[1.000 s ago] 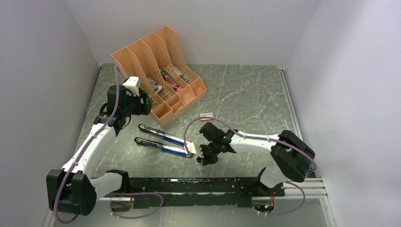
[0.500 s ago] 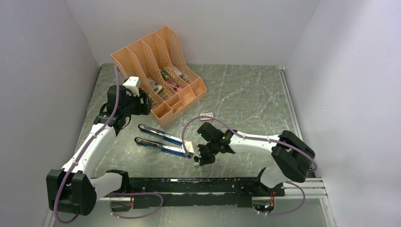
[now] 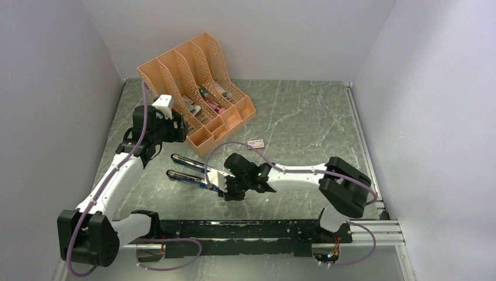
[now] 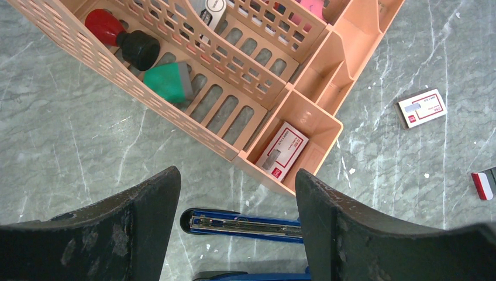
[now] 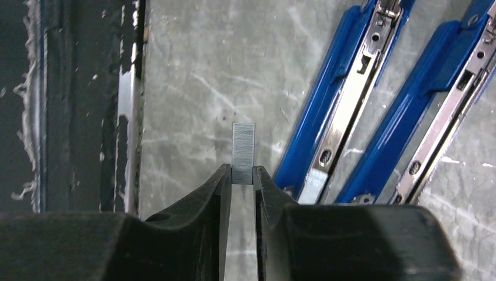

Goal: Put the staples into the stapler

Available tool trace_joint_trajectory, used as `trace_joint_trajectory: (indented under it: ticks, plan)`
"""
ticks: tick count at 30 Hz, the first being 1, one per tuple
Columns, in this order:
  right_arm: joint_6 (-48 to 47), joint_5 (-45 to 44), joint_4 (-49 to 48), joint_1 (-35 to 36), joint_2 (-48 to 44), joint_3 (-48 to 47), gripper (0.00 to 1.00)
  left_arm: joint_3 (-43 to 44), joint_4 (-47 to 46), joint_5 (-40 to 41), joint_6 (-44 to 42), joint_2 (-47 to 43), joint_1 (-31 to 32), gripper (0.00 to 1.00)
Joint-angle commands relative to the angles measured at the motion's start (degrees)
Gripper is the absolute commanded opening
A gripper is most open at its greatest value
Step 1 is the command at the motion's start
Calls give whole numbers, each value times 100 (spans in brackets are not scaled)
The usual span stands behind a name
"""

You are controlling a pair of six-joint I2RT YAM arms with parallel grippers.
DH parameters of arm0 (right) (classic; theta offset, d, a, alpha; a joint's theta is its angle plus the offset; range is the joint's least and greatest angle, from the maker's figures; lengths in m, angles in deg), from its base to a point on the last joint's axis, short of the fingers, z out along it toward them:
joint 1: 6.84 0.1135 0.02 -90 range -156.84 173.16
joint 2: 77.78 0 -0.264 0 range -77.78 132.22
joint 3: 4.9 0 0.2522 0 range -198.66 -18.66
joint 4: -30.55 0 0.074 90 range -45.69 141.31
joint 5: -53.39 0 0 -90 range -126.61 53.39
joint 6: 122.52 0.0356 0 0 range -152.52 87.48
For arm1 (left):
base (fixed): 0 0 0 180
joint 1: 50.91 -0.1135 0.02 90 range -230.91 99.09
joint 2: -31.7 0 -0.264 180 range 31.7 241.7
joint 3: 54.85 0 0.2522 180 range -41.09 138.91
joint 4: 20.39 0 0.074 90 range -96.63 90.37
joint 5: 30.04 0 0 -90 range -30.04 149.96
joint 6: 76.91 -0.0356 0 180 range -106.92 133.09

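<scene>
**Presently: Staple Strip Clamped, Stapler Offset and Skewed**

Right gripper [image 5: 243, 175]: closed on the staples [image 5: 243, 146], a short grey strip pinched at its rear end between the two fingertips. The strip's long axis projects straight ahead out of the jaws, over bare table [image 5: 193, 88].

Staplers [image 5: 336, 111]: two separate blue ones lie side by side, nearly parallel, each with an end just beside the right gripper. In the right wrist view both staplers stand to the right of the strip and slant away up and to the right. The strip is therefore neither over a stapler nor parallel to one. The nearer stapler [image 5: 351, 105] and the farther stapler [image 5: 447, 111] each show a bright metal channel. Which of them takes the staples cannot be told from these views.

Judgement: before any lowering, the coming move calls for a sideways shift toward the staplers. It also calls for a wrist rotation that brings the strip axis into line with the channel axis. The right arm is by far the nearer to this work.

Left gripper [image 4: 237, 193]: jaws spread wide with nothing between them, poised above the staplers' far tips and the front corner of the peach organizer [image 4: 316, 108]. A white-and-red box [image 4: 421, 108] lies on the table beyond, well apart from the strip.
</scene>
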Motion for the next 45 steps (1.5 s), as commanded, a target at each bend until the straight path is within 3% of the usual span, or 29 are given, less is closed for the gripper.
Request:
trace_joint_trajectory:
  ticks: [1,10,13,16,34,45]
  plan:
    - [486,-653,-453,316,418,-285,23,3,-68,-101,0,-118,-37,76]
    - [748,-965,-752,557,730,-288,27,7,-80,-122,2,-121,-40,76]
    - [826,-786,-1511,561,595,301,40,5,-72,-109,0,-119,-42,76]
    - [863,-637,-2093,558,474,687,43,4,-66,-127,-2,-119,-38,76]
    - [743,-493,-4379,359,556,2248,39,7,-71,-132,-6,-84,-36,76]
    - [792,-592,-4884,290,1006,2389,37,6,-69,-129,-5,-77,-39,76]
